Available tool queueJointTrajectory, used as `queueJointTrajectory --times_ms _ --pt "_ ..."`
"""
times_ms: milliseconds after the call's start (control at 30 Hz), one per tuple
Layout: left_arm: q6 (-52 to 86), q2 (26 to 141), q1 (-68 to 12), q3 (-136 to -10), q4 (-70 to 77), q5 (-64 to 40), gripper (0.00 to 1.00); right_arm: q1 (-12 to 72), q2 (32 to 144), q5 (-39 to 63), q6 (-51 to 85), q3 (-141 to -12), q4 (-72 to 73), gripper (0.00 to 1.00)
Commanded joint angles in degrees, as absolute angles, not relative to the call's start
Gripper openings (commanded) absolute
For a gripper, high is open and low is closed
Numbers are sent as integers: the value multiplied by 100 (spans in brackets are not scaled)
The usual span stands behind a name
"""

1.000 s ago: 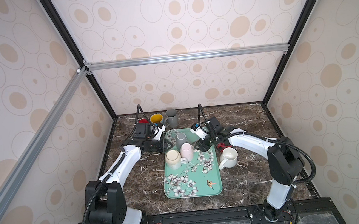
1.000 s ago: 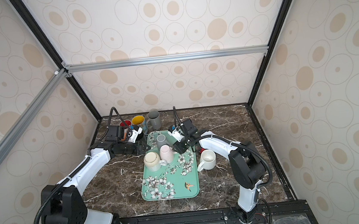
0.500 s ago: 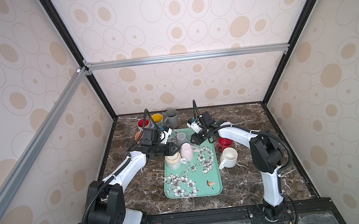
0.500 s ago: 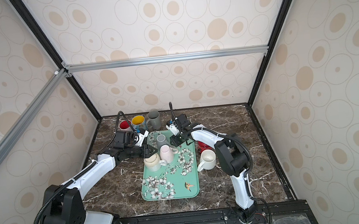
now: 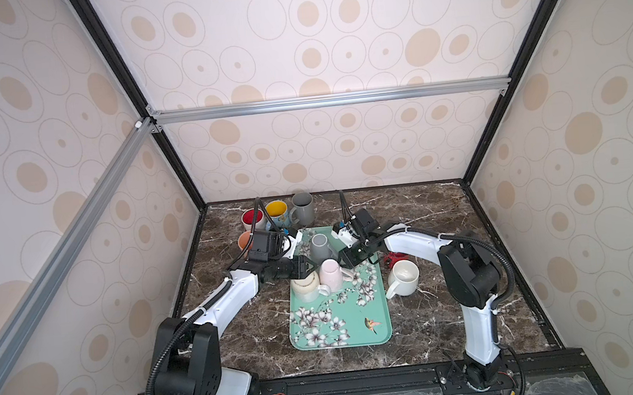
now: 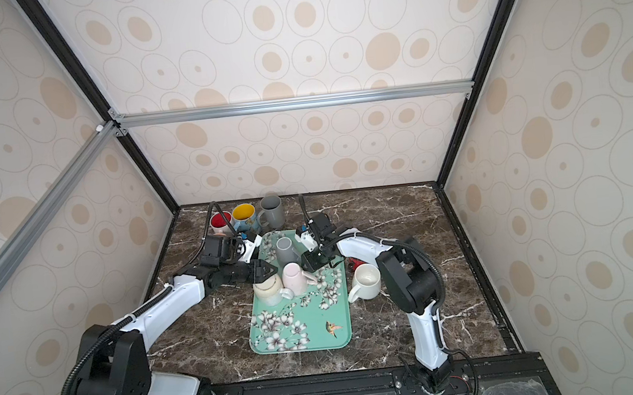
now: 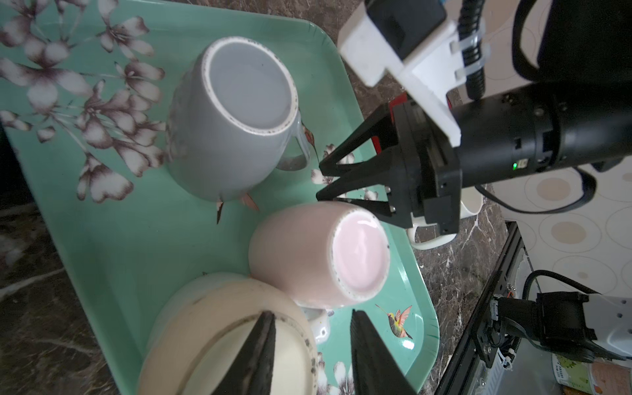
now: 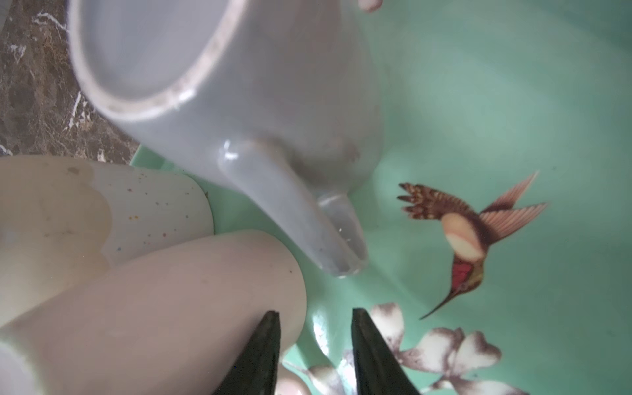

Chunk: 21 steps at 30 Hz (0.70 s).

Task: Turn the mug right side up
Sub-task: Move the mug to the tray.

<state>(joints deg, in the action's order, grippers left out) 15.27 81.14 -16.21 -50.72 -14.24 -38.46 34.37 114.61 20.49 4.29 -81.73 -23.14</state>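
You have the grey mug (image 5: 321, 247), pink mug (image 5: 330, 274) and cream mug (image 5: 305, 286) upside down on the far half of the tray (image 5: 357, 309), with your left fingers (image 7: 258, 359) apart by the cream mug and your right fingers (image 8: 261, 359) apart beside the pink mug.

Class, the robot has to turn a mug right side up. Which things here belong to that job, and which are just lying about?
Belongs to the job: upturned grey mug, pink mug, cream mug, all bottom-up on the tray; left hand; right hand.
Just lying about: white mug beside the tray; tall grey mug, yellow-lined mug, red-lined mug, orange mug at the back.
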Motion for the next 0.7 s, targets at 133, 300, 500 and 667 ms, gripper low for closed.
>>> queueJointTrajectory --times_ms 133,300,500,667 --pt "1553 7620 -1637 -4826 -1413 -3850 37 3710 10742 1917 790 -7617 -2100 38" --pt "1573 7405 -1642 -4628 -1420 -3819 38 3911 10527 1839 1035 -7265 -1985 38" --pt "1582 7249 -1644 -4518 -1438 -3829 38 4012 10259 1503 1284 -6938 -2136 38" --pt "1567 7133 -1644 -4452 -1481 -3812 38 4008 9780 1074 1385 -6521 -2259 39"
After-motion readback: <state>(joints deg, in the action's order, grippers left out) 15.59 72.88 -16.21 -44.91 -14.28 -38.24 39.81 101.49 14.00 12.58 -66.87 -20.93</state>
